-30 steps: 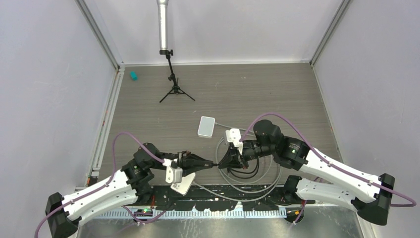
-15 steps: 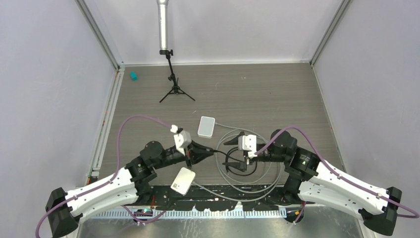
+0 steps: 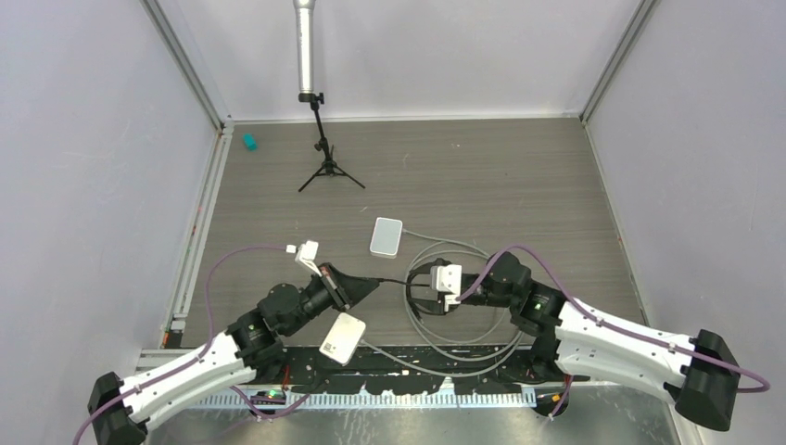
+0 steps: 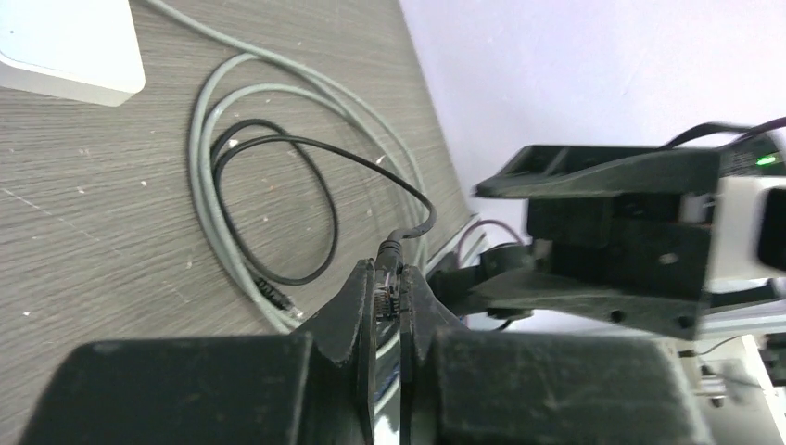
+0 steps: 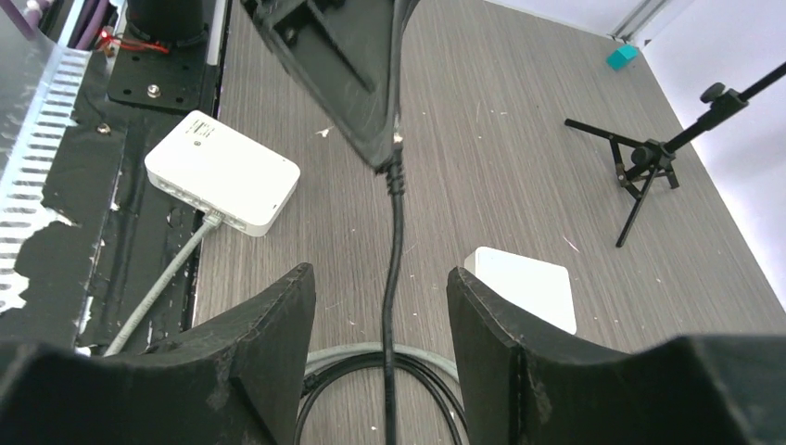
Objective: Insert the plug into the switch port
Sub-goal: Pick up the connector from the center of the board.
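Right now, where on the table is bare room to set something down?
Free: the far right of the table, between the tripod and the right wall. Also the strip left of the white box. Crowded: near centre, with cable coils, the switch, the left end effector and the right end effector.

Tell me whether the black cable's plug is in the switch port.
Out. The left gripper pinches the plug in the air, well apart from the white switch.
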